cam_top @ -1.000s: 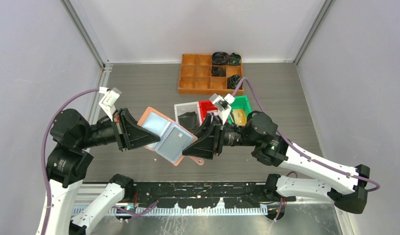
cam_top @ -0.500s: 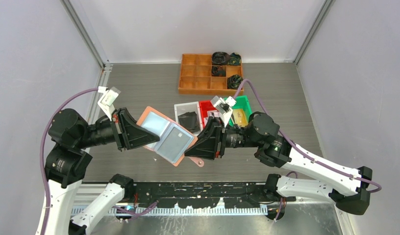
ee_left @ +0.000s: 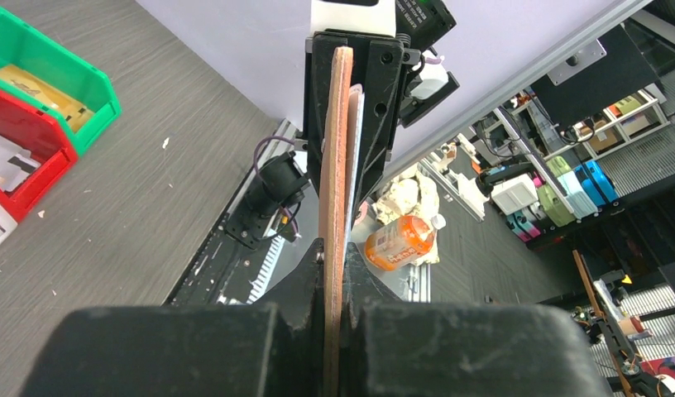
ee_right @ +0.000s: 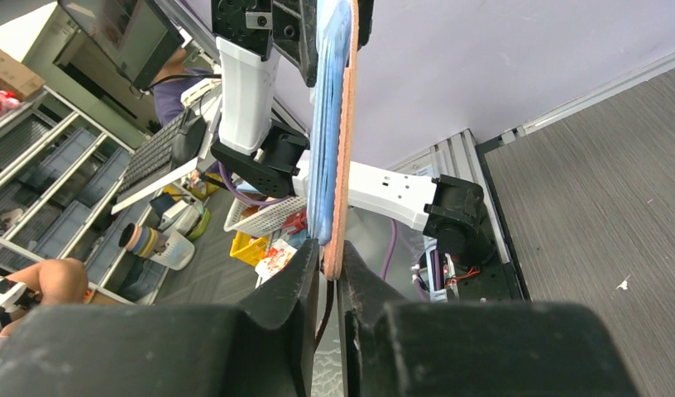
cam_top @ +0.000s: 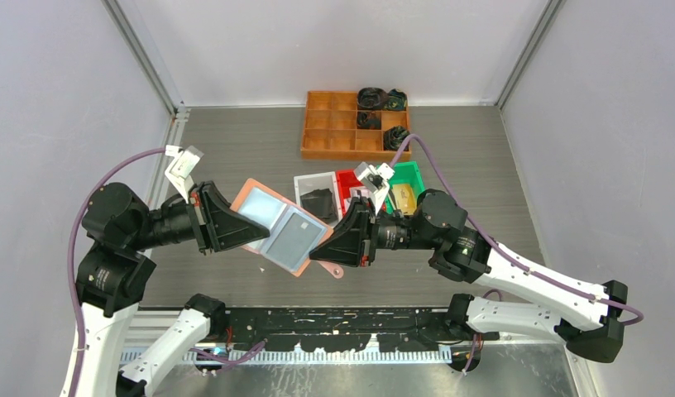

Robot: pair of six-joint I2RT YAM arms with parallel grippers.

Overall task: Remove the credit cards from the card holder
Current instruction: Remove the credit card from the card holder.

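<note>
The salmon-pink card holder hangs open above the table between my two grippers, its pale blue pockets facing up. A grey credit card shows in the right-hand pocket. My left gripper is shut on the holder's left edge, seen edge-on in the left wrist view as a pink card holder between the left gripper fingers. My right gripper has its jaws pressed on the right edge. In the right wrist view the card holder stands edge-on, its rim pinched in the right gripper. The strap tab dangles below.
Behind the holder stand a white bin with a dark card, a red bin and a green bin holding a gold card. An orange compartment tray sits at the back.
My right gripper has slid a little left onto the holder's right edge and its jaws have narrowed onto it. The left gripper and the holder have stayed put.
</note>
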